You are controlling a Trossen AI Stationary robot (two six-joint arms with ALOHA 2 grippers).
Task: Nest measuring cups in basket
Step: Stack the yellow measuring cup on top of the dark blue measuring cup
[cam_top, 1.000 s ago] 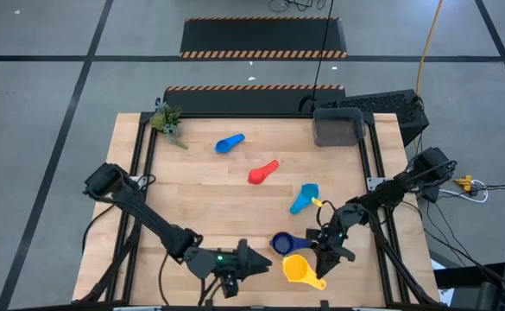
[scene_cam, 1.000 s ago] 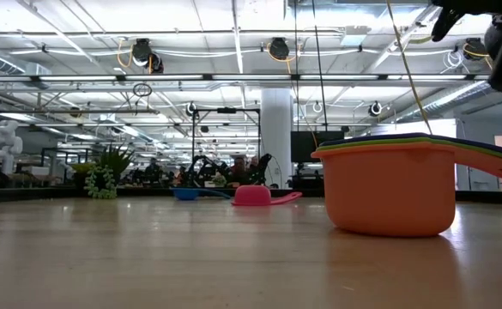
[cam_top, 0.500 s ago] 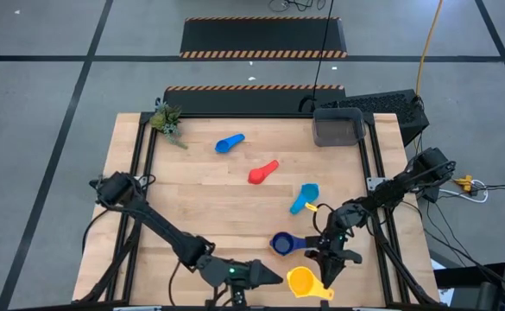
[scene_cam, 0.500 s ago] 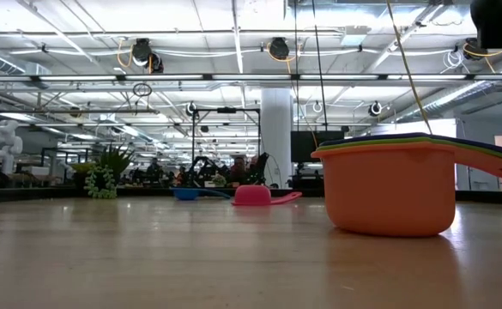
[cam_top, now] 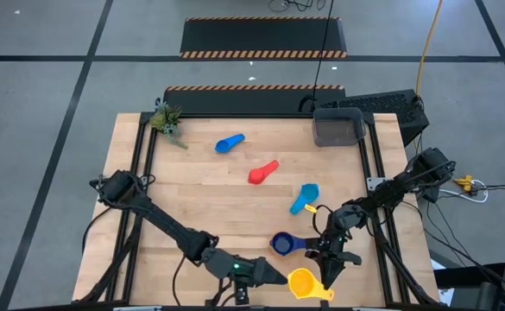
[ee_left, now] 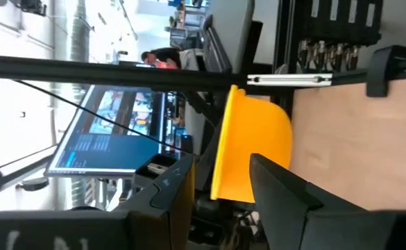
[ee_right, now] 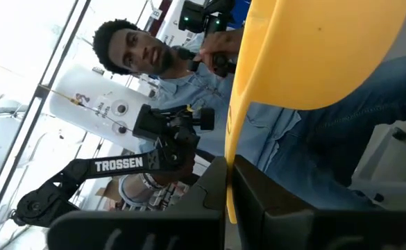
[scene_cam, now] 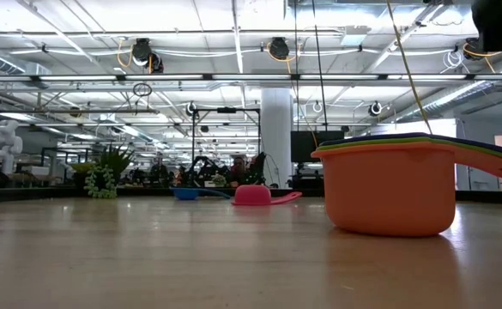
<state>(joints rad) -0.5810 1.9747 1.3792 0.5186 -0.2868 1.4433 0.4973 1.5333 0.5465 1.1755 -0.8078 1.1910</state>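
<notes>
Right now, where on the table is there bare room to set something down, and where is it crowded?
Bare wood lies between the plant and the left arm's base, and in the middle below the red cup. It is crowded at the near right: light blue cup, navy cup, yellow cup, left gripper and right gripper.

Bright overhead lighting; soft shadows

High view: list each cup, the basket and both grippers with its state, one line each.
yellow cup, held by its handle
right gripper, shut on yellow cup
left gripper, at yellow cup's rim
orange cup, upright, others nested inside
blue cup, loose on table
red cup, loose on table
light blue cup, loose on table
basket, no cup inside
</notes>
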